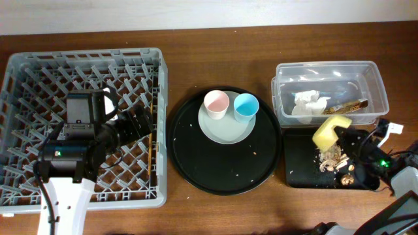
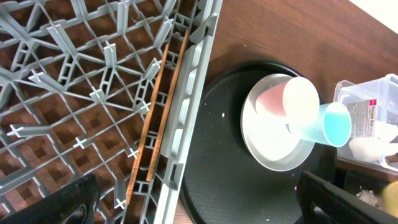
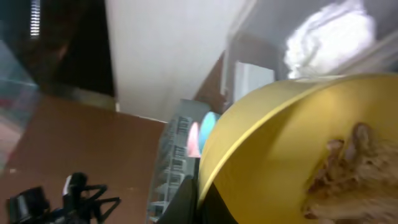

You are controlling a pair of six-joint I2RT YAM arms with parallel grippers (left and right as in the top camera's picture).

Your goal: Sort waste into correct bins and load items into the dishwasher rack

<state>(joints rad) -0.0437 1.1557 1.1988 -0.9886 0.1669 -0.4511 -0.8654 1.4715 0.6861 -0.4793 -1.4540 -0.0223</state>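
Note:
My right gripper [image 1: 345, 145] is shut on the rim of the yellow bowl [image 1: 330, 129], held tilted over the flat black tray [image 1: 297, 175]. Beige food scraps [image 1: 330, 158] lie in that tray, and some cling inside the bowl [image 3: 348, 177]. The clear tub [image 1: 375, 85] holds the white napkin [image 1: 308, 103] and the brown-gold wrapper [image 1: 346, 106]. My left gripper [image 1: 140, 121] is open and empty above the right side of the grey rack [image 1: 26, 72]. The chopsticks [image 2: 158, 118] lie in the rack along its right wall. The pink cup [image 1: 216, 104] and blue cup [image 1: 245, 106] stand on the pale plate [image 1: 225, 130].
The plate and cups sit on a large round black tray [image 1: 225, 173] between the rack and the bins. Small crumbs dot that tray. Cables and the right arm's body [image 1: 398, 176] fill the table's lower right corner.

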